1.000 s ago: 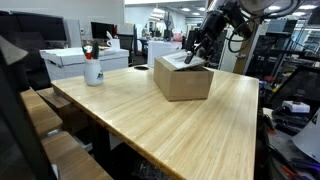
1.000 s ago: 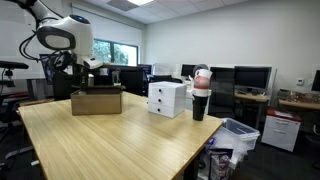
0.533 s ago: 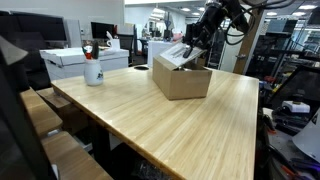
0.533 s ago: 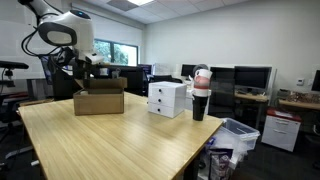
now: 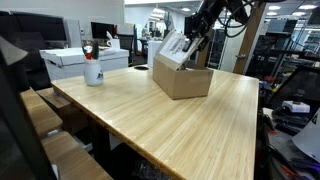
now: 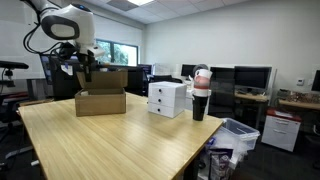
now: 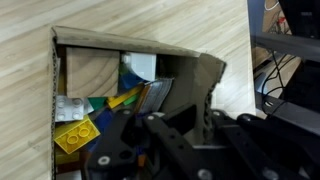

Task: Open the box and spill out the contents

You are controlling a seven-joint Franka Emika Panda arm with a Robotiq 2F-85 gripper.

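So, left to right: the white mug (image 5: 92, 70) sits well off to the left of the box (image 5: 184, 82) and isn't part of this. The box itself is on the table (image 5: 150, 125), toward its far edge, and it has shifted slightly. The real change is on top of it. A second ago the flap (image 5: 172, 48) was lying low across the opening, and now it's been swung up and stands tilted above the box's left side. The gripper (image 5: 189, 43) has squeezed shut over that same second, and it looks like the jaws are pinched on the flap's edge.

Pretty sure that means the "open" half is basically done. The wrist view looks straight down into the box and shows the contents (image 7: 78, 132), yellow, blue and green bits, all inside. Nothing has spilled yet, so I'd guess tipping comes next.

The arm (image 5: 216, 12) comes in from above and right of the box, with the wrist angled down-left toward the flap.
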